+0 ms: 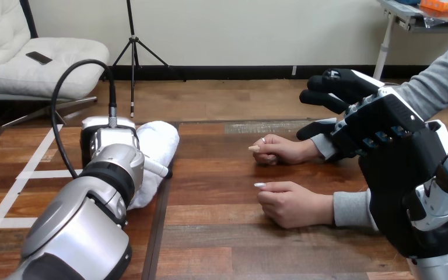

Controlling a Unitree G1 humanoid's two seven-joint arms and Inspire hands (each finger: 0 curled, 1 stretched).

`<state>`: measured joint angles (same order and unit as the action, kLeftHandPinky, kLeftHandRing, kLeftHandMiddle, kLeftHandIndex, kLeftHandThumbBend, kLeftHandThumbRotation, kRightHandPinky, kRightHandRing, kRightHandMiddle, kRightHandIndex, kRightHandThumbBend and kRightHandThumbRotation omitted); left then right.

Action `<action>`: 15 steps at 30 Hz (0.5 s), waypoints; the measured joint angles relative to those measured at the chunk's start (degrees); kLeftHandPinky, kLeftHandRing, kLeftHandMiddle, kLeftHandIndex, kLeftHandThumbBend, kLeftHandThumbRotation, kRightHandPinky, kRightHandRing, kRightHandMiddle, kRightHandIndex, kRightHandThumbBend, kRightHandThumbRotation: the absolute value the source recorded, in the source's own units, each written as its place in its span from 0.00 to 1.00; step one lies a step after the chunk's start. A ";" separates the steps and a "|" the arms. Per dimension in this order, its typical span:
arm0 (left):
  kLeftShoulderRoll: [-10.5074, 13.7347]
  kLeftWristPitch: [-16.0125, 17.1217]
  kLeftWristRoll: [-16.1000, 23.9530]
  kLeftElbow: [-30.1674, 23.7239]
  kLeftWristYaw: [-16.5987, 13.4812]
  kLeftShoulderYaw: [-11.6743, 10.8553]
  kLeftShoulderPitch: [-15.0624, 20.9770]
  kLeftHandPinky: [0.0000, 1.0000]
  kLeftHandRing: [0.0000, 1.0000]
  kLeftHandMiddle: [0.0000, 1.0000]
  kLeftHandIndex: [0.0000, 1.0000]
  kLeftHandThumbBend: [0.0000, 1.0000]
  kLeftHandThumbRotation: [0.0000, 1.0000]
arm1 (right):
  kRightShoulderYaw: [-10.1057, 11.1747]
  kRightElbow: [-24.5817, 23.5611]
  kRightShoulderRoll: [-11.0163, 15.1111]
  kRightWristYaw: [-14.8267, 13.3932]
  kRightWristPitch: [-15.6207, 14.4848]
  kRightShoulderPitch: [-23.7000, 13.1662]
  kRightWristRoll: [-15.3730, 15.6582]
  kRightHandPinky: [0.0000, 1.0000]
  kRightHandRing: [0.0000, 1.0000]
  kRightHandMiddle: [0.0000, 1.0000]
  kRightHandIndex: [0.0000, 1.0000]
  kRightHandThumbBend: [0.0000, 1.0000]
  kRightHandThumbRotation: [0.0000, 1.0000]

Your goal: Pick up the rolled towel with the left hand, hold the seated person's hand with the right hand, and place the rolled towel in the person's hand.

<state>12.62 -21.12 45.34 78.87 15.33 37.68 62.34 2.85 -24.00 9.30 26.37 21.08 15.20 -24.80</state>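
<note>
The rolled white towel [158, 142] lies on the wooden table [221, 239] at the left. My left hand [108, 137] rests on its left side, and the silver forearm covers much of the roll. The person's two hands lie on the table at the right, loosely closed: the far hand [281, 150] and the near hand [293, 204]. My right hand [379, 119] hovers open above the far hand's wrist, fingers stretched towards the left, apart from it.
A strip of bare wood separates the towel from the person's hands. The table's far edge runs just behind the towel and the far hand. The person's grey sleeves come in from the right.
</note>
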 measured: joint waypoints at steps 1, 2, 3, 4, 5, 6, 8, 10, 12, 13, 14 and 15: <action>-0.02 -0.03 -0.32 0.00 -0.72 -0.36 -0.06 0.48 0.60 0.69 0.73 0.87 0.57 | 0.00 -0.03 0.00 0.00 0.00 0.00 0.00 0.58 0.79 0.79 0.76 0.93 0.97; -0.05 -0.06 -0.70 0.00 -1.59 -0.65 -0.14 0.46 0.60 0.69 0.72 0.87 0.53 | 0.00 -0.04 0.00 0.00 0.00 0.00 -0.01 0.58 0.79 0.79 0.76 0.93 0.97; -0.09 -0.07 -1.11 -0.02 -2.43 -0.96 -0.23 0.45 0.59 0.68 0.71 0.87 0.50 | 0.00 -0.05 0.00 0.00 0.00 0.00 -0.01 0.58 0.79 0.79 0.76 0.93 0.97; -0.15 -0.11 -1.68 -0.03 -3.35 -1.38 -0.34 0.45 0.59 0.68 0.70 0.87 0.48 | 0.00 -0.05 -0.01 0.00 0.00 0.00 -0.01 0.58 0.79 0.79 0.76 0.93 0.97; -0.21 -0.15 -2.19 -0.04 -4.17 -1.90 -0.44 0.43 0.58 0.67 0.69 0.86 0.43 | 0.00 -0.05 -0.01 0.00 0.00 0.00 -0.01 0.58 0.79 0.79 0.76 0.93 0.97; -0.26 -0.18 -2.74 -0.04 -4.98 -2.47 -0.55 0.42 0.57 0.67 0.68 0.85 0.36 | 0.00 -0.05 -0.02 0.00 0.00 0.00 -0.01 0.58 0.79 0.79 0.76 0.93 0.97; -0.34 -0.19 -3.68 -0.06 -6.45 -3.28 -0.78 0.39 0.54 0.65 0.66 0.85 0.30 | 0.00 -0.05 -0.03 0.01 0.00 0.00 -0.01 0.58 0.79 0.79 0.76 0.93 0.97; -0.44 -0.20 -4.61 -0.09 -7.93 -4.17 -1.06 0.35 0.50 0.62 0.66 0.84 0.24 | 0.00 -0.05 -0.03 0.01 0.00 0.00 -0.01 0.58 0.79 0.79 0.76 0.93 0.97; -0.52 -0.16 -5.23 -0.10 -9.18 -4.85 -1.30 0.31 0.44 0.57 0.65 0.82 0.16 | 0.00 -0.05 -0.03 0.01 0.00 0.00 -0.01 0.58 0.79 0.79 0.76 0.93 0.97; -0.54 -0.11 -5.48 -0.10 -9.73 -5.08 -1.42 0.30 0.42 0.56 0.64 0.82 0.13 | 0.00 -0.05 -0.03 0.01 0.00 0.00 0.00 0.58 0.79 0.79 0.76 0.93 0.97; -0.55 -0.03 -5.66 -0.10 -10.28 -5.25 -1.54 0.28 0.40 0.53 0.64 0.81 0.11 | 0.00 -0.05 -0.03 0.00 0.00 0.00 0.00 0.58 0.79 0.79 0.76 0.94 0.97; -0.56 0.10 -5.91 -0.11 -10.80 -5.48 -1.65 0.25 0.35 0.48 0.63 0.79 0.07 | 0.00 -0.05 -0.03 0.00 0.00 0.00 0.01 0.58 0.79 0.79 0.76 0.94 0.97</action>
<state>12.06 -21.02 39.44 78.77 4.54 32.20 60.69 2.85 -24.05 9.28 26.38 21.09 15.20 -24.80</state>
